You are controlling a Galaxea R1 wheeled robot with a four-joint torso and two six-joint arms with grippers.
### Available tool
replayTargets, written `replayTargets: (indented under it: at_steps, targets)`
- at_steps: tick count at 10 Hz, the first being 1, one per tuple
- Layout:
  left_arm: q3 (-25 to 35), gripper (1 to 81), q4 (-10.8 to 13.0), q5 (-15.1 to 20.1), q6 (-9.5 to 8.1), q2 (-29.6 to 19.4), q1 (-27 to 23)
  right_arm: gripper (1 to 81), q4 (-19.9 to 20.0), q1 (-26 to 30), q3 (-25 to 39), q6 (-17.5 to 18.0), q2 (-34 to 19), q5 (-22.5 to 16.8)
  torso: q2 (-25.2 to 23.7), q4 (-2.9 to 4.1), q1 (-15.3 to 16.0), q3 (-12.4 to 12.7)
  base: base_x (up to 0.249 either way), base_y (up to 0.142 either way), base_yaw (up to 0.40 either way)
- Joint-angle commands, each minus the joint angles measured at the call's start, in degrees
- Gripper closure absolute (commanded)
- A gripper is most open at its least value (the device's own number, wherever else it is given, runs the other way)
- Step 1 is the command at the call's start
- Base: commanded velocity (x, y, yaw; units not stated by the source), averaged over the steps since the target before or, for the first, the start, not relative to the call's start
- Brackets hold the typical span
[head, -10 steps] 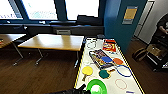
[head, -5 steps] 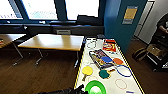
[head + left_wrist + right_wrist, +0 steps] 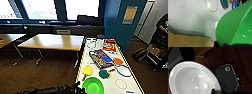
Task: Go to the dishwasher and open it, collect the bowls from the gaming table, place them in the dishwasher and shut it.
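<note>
Green plastic bowl (image 3: 93,86) sits at the end of your left arm (image 3: 50,90), which comes in low over the near end of the white speckled tabletop (image 3: 125,75); in the left wrist view the same bowl (image 3: 235,27) looms just above that surface, by a red ring outline (image 3: 211,6). The left fingers are clenched on it. In the right wrist view a glossy white round bowl (image 3: 191,79) lies close under the camera, over dark wood flooring (image 3: 230,55) and the robot's dark base (image 3: 228,78); the right fingers' state you cannot tell. On the tabletop lie a yellow disc (image 3: 87,70), a teal paddle (image 3: 104,74) and a blue ring (image 3: 123,70).
</note>
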Motion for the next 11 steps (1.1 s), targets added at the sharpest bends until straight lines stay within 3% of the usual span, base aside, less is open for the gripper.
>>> replayTargets:
  at_steps: [1, 3, 5, 9, 11]
  targets:
    - [6.8, 81.1, 3.1, 0.4, 0.16, -6.3, -6.0, 81.1, 1.3, 4.1, 2.7, -0.2, -4.6, -5.6, 0.0, 0.00, 0.0, 0.0, 0.000, 0.000, 0.000]
    - [11.1, 81.1, 3.7, -1.1, 0.34, -10.8, -4.9, 81.1, 1.3, 4.0, 4.5, -0.3, -6.4, -5.5, 0.0, 0.00, 0.0, 0.0, 0.000, 0.000, 0.000]
    - [16.8, 81.1, 5.8, -2.9, 0.42, -16.5, -3.5, 81.1, 1.3, 3.9, 7.7, -0.4, -9.7, -4.5, 0.0, 0.00, 0.0, 0.0, 0.000, 0.000, 0.000]
    - [19.4, 81.1, 10.7, -5.3, 0.51, -22.3, 1.5, 81.1, 1.2, 2.0, 10.4, -0.5, -13.0, -2.2, 0.0, 0.00, 0.0, 0.0, 0.000, 0.000, 0.000]
    - [20.0, 81.1, 13.8, -10.1, 0.51, -25.1, 6.6, 81.1, 1.2, 2.0, 10.4, -0.5, -12.7, -1.8, 0.0, 0.00, 0.0, 0.0, 0.000, 0.000, 0.000]
